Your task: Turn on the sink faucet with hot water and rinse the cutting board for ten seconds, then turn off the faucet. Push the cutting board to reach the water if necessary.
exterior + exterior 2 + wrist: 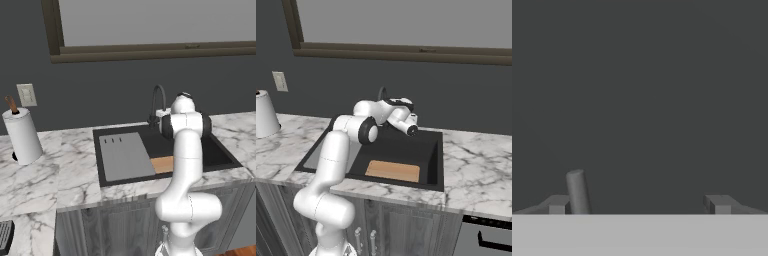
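A: Board (162, 164) first: in the left base view it's a tan strip low in the black sink (165, 150), center frame, just right of a grey panel (125, 156) with three slots. The arm covers its right end.

B: And the faucet (157, 102)?

A: Dark gooseneck above the sink's back edge, center frame, just left of the arm's upper joints. A paper towel roll (22, 135) stands at left on the marble counter (40, 175), under a wall outlet (26, 95).

B: Right base view?

A: The board (393, 171) lies flat on the sink (431, 150) floor near the front wall, slightly right of center. The faucet (381, 93) peeks out as a dark arc above the arm, which reaches over the basin toward the back wall. I can't pick out the fingertips there; the hand blocks them.

B: Hand view?

A: The gripper (639, 204) faces a plain dark grey surface. Its two fingertips (718, 204) rise at lower left and lower right, far apart, so the fingers are released and nothing sits clamped between them. A short grey rod (577, 191) stands just beside the left tip, inside the gap; whether it touches, I can't tell.

B: Water?

A: No stream is visible at the spout.
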